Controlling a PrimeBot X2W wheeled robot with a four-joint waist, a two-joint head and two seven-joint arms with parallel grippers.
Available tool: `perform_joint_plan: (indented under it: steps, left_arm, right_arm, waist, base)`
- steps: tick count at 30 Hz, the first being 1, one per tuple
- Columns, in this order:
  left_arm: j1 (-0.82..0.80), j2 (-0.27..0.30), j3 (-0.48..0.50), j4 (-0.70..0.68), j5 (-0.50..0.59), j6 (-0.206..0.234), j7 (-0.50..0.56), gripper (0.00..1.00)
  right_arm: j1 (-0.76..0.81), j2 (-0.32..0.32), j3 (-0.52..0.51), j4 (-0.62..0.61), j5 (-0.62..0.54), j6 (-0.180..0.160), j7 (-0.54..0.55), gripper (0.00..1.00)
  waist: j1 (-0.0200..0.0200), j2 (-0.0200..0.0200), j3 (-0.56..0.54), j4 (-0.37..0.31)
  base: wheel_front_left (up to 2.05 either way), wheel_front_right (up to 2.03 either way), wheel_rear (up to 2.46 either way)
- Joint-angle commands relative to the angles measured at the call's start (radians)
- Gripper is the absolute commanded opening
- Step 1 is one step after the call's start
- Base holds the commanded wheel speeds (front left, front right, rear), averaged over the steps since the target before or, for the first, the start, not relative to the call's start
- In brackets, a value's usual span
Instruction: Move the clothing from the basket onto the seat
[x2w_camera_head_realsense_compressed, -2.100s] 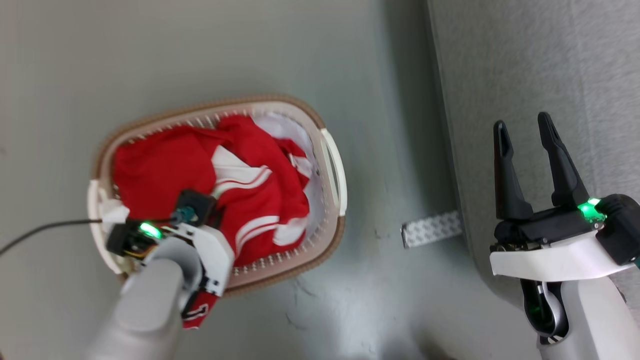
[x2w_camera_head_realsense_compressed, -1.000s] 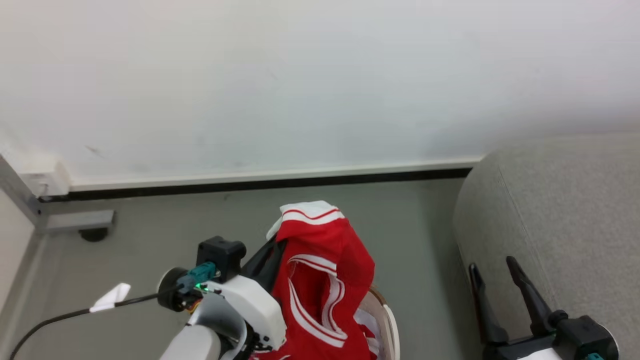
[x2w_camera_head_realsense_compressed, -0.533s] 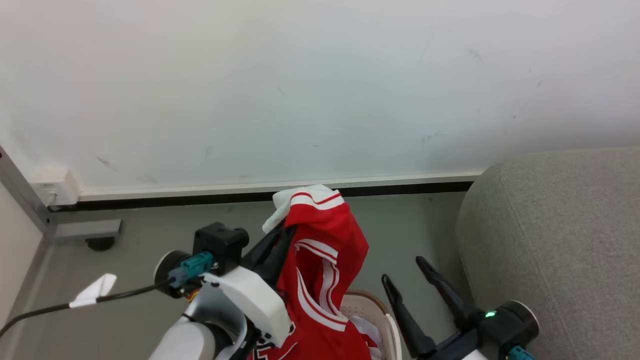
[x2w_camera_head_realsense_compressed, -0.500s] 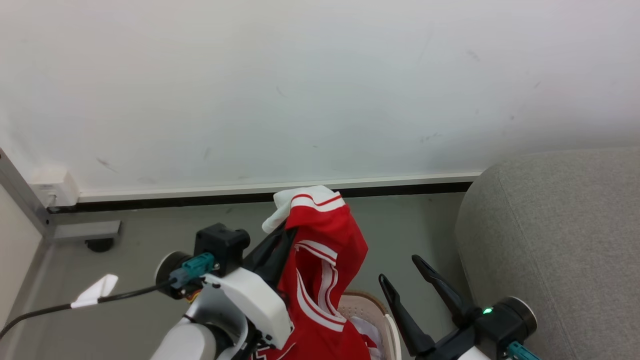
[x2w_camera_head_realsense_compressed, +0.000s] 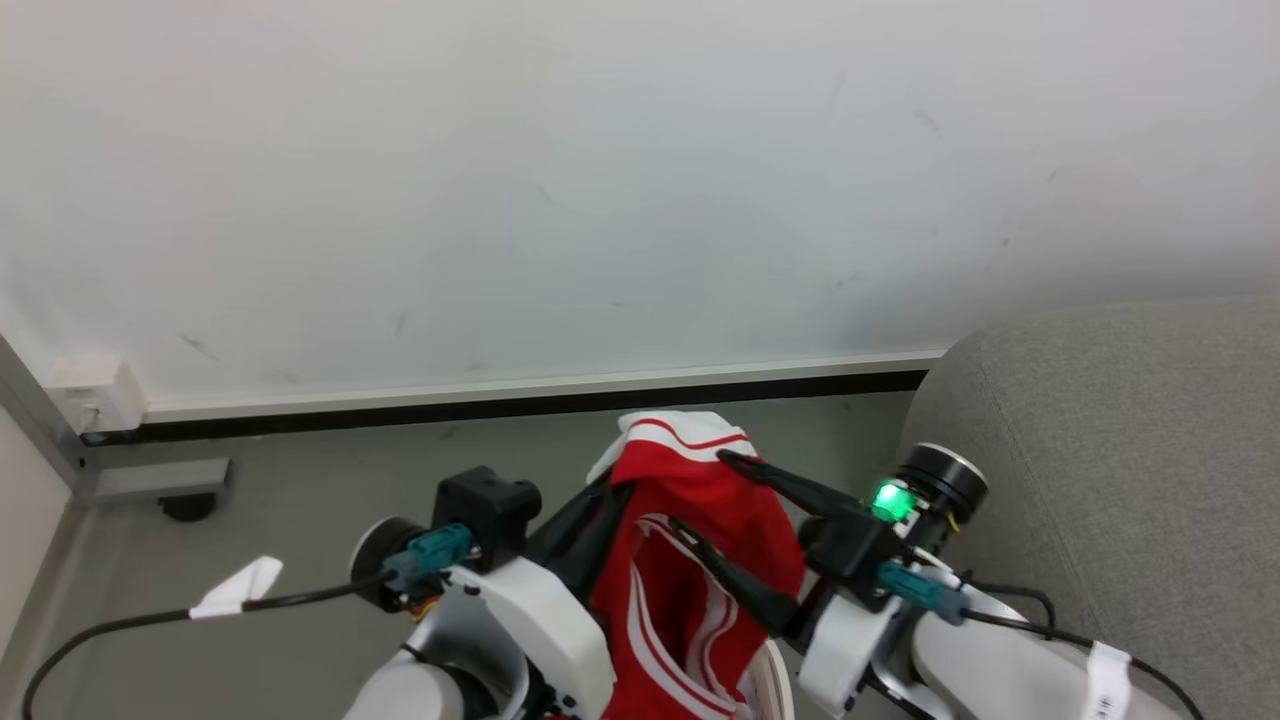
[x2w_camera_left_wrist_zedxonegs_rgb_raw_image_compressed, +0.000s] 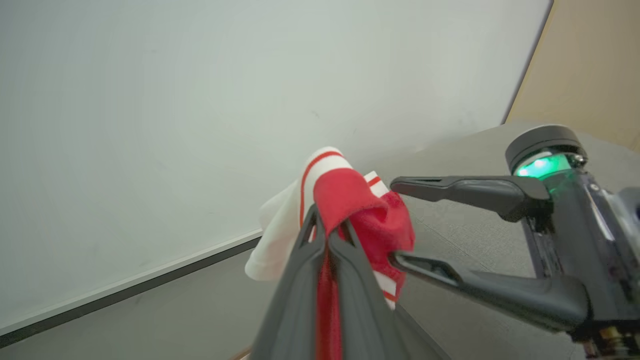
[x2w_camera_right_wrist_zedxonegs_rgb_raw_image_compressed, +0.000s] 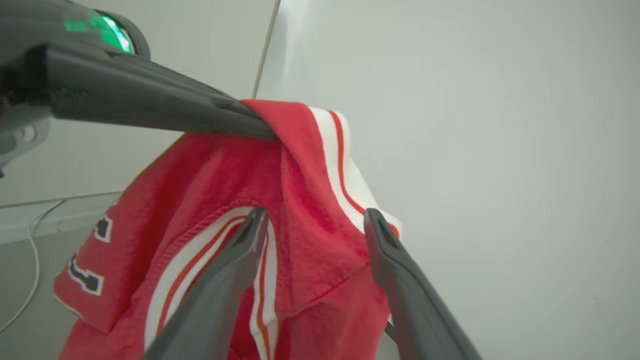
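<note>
My left gripper (x2w_camera_head_realsense_compressed: 612, 482) is shut on the top fold of the clothing (x2w_camera_head_realsense_compressed: 690, 560), a red jersey with white striped trim that hangs down from its fingers. The left wrist view shows its fingertips (x2w_camera_left_wrist_zedxonegs_rgb_raw_image_compressed: 325, 222) pinching the red cloth (x2w_camera_left_wrist_zedxonegs_rgb_raw_image_compressed: 370, 220). My right gripper (x2w_camera_head_realsense_compressed: 712, 492) stands open with one finger on each side of the hanging jersey, just below the left grip. In the right wrist view its fingers (x2w_camera_right_wrist_zedxonegs_rgb_raw_image_compressed: 316, 214) straddle the clothing (x2w_camera_right_wrist_zedxonegs_rgb_raw_image_compressed: 200, 190). A bit of the basket rim (x2w_camera_head_realsense_compressed: 775, 688) shows under the jersey. The grey seat (x2w_camera_head_realsense_compressed: 1120, 450) is at the right.
A white wall (x2w_camera_head_realsense_compressed: 640, 180) with a dark baseboard stands close behind. Grey floor (x2w_camera_head_realsense_compressed: 300, 460) lies to the left, with a metal foot (x2w_camera_head_realsense_compressed: 160, 485) near the corner. A black cable with a white tag (x2w_camera_head_realsense_compressed: 238, 588) trails from my left wrist.
My right gripper has swung left from beside the seat up to the lifted jersey, its open fingers now around the cloth. The left gripper still holds the jersey up.
</note>
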Motion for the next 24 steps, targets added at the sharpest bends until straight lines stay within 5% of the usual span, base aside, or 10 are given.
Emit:
perform_joint_plan:
  steps: [1, 10, 11, 12, 20, 21, 22, 24]
  left_arm:
    - [0.003, -0.002, -0.002, -0.001, -0.01, -0.003, -0.004, 0.0]
    - [-0.002, -0.034, -0.046, -0.011, -0.038, -0.026, 0.005, 0.0]
    - [-0.003, -0.035, -0.046, -0.01, -0.04, -0.026, 0.005, 0.0]
    - [-0.003, -0.036, -0.047, -0.007, -0.042, -0.025, 0.003, 0.0]
    - [0.003, -0.018, -0.037, 0.012, -0.034, -0.011, -0.011, 0.0]
    - [0.002, -0.017, -0.036, 0.012, -0.031, -0.008, -0.014, 0.13]
    - [-0.001, -0.015, -0.035, 0.013, -0.026, -0.006, -0.018, 0.37]
    - [-0.001, -0.014, -0.035, 0.017, -0.029, -0.005, -0.023, 0.64]
  right_arm:
    - [-0.021, 0.002, 0.017, 0.012, 0.006, -0.002, 0.0, 1.0]
    - [-0.156, 0.082, 0.228, 0.206, 0.095, -0.002, 0.002, 1.0]
    - [-0.163, 0.092, 0.231, 0.221, 0.117, -0.002, -0.006, 0.22]
    - [-0.162, 0.097, 0.24, 0.232, 0.138, -0.002, -0.013, 0.0]
    - [-0.179, 0.12, 0.24, 0.277, 0.266, -0.002, -0.055, 0.0]
    - [-0.18, 0.122, 0.234, 0.279, 0.274, -0.002, -0.055, 0.0]
    - [-0.183, 0.122, 0.23, 0.279, 0.28, -0.002, -0.056, 0.0]
    - [-0.184, 0.118, 0.216, 0.273, 0.297, -0.002, -0.059, 0.0]
  waist:
    - [0.0001, -0.0001, -0.001, -0.001]
    - [0.0001, -0.0001, -0.011, 0.009]
    - [0.0001, -0.0001, -0.01, 0.011]
    - [0.0001, -0.0001, -0.01, 0.013]
    - [0.0001, -0.0001, -0.007, 0.017]
    - [0.0001, -0.0001, -0.006, 0.017]
    - [0.0001, -0.0001, -0.005, 0.018]
    - [0.0001, -0.0001, -0.002, 0.02]
  base:
    - [0.0, 0.0, 0.0]
    - [0.0, 0.0, 0.0]
    - [0.0, 0.0, 0.0]
    - [0.0, 0.0, 0.0]
    - [0.0, 0.0, 0.0]
    - [0.0, 0.0, 0.0]
    - [0.0, 0.0, 0.0]
    - [0.0, 0.0, 0.0]
